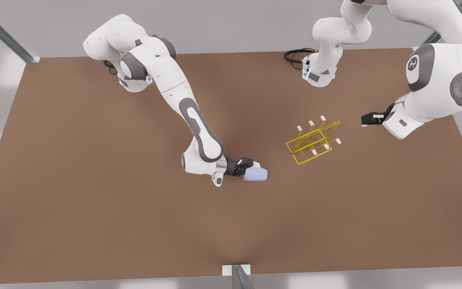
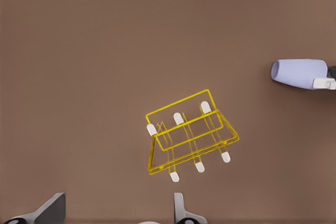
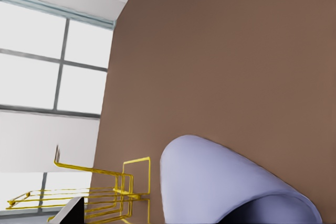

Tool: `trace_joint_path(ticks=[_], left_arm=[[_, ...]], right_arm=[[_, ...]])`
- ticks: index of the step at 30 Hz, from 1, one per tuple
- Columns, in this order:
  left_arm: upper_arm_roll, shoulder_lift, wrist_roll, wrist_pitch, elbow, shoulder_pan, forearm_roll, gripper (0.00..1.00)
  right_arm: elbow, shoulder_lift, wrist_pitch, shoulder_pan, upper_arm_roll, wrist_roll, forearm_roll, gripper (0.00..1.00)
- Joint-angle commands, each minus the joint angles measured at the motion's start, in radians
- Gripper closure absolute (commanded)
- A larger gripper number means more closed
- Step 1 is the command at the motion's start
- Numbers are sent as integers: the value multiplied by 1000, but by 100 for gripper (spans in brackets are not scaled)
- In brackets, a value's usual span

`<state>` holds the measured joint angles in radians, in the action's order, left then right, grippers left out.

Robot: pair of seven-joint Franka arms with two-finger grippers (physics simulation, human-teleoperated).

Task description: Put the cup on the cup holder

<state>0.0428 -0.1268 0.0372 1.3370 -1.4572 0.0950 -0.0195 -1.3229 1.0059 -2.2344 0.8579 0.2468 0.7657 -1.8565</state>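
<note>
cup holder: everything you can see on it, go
The cup holder is a yellow thin-wire rack: a rectangular frame base and six upward-slanting pegs with white tips, three per side. It stands on the brown table, skewed to its edges, with no cup on it. Nothing touches it; the cup, in the right gripper, is beside it.
</note>
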Motion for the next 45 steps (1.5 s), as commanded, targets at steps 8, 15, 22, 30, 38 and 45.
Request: trace_joint_path(ticks=[8, 15, 22, 30, 38, 45], left_arm=[[-1, 0, 4, 1, 0, 0, 3, 0], [-8, -283, 1044, 133, 202, 379, 0, 0], [-8, -493, 1795, 531, 155, 453, -88, 0], [-18, -556, 2429, 863, 94, 466, -94, 0], [-17, -579, 2540, 906, 15, 479, -194, 0], [-29, -577, 2158, 906, -64, 468, -195, 0]], right_arm=[[-81, -29, 61, -63, -1, 127, 183, 0], [-148, -168, 786, -364, 215, 95, 764, 0], [-153, -785, 1030, -520, 43, -532, 1738, 0], [-32, -872, 1081, -524, -35, -830, 1955, 0], [-39, -817, 1069, -525, -31, -838, 1958, 0], [-38, -810, 1069, -525, -32, -836, 1944, 0]])
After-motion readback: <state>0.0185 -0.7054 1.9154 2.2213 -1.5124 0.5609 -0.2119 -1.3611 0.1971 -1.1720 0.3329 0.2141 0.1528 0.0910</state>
